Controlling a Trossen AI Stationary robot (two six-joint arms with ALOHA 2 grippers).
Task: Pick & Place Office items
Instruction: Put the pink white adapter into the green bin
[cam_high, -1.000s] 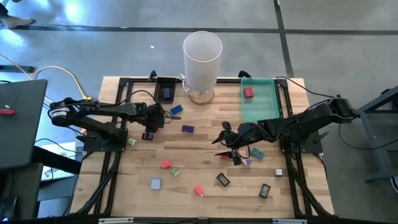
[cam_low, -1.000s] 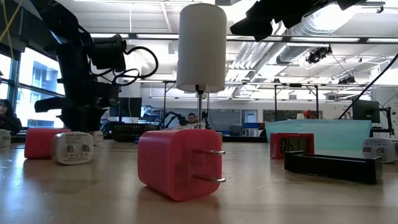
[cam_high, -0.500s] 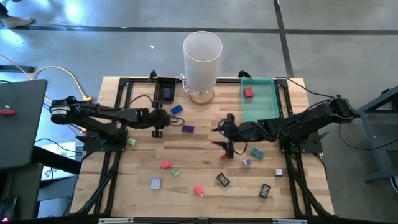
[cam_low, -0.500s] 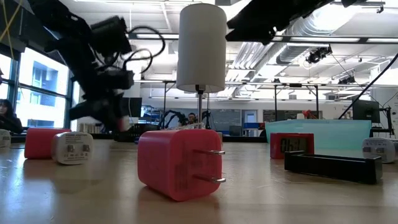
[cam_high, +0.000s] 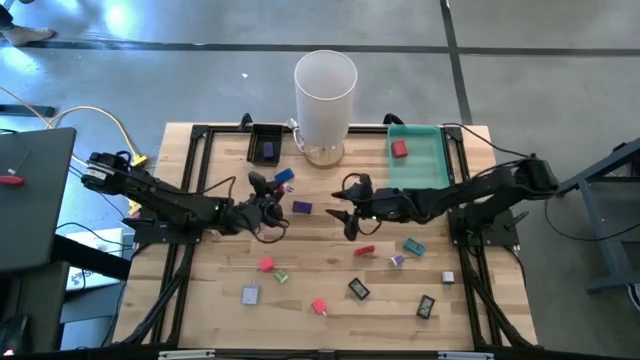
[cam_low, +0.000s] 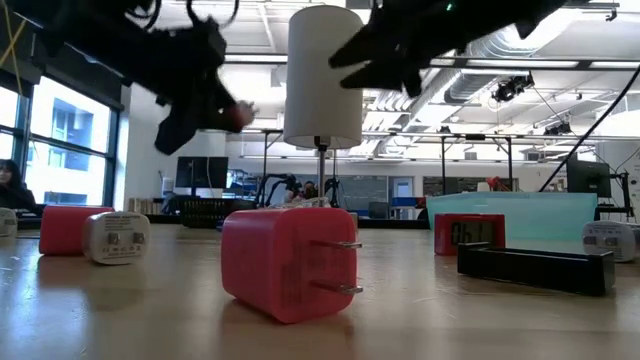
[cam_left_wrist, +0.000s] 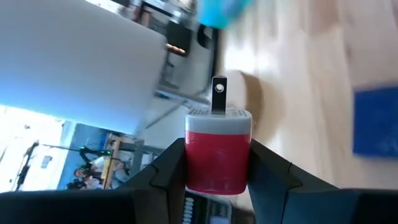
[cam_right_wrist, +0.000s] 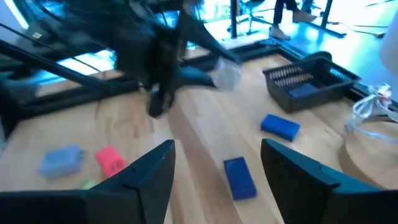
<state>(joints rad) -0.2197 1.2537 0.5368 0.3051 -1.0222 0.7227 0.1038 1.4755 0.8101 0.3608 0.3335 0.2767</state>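
My left gripper (cam_high: 268, 200) hangs above the middle of the table, shut on a red charger plug (cam_left_wrist: 217, 152) with a white pronged face. The low view shows it lifted, the red piece (cam_low: 238, 115) at its fingertips. My right gripper (cam_high: 343, 218) stands open a little to the right of it, nothing between its fingers (cam_right_wrist: 149, 180). Office items lie loose on the wood: a blue block (cam_high: 284, 176), a purple block (cam_high: 301, 208), a red piece (cam_high: 364, 250), a teal one (cam_high: 413, 245), a pink plug (cam_high: 319, 306), black pieces (cam_high: 357, 289). My left gripper pinches the charger's red body by its two opposite sides (cam_left_wrist: 193, 162) between both fingers. The fingers come nearly level from the table's left. The white face and its prong (cam_left_wrist: 219, 93) point away from the gripper. The charger is lifted clear of the table.
A tall white cylinder (cam_high: 325, 95) stands at the far middle, with a small black tray (cam_high: 266, 145) to its left and a translucent green tray (cam_high: 415, 170) holding a red piece to its right. More pieces lie near the front edge. The two grippers are close together.
My left gripper has swung toward the table's right and risen, tipping from pointing down to nearly level, with the red charger lifted clear. My right gripper has moved toward the far left, closer to the left gripper, and tipped up toward level.
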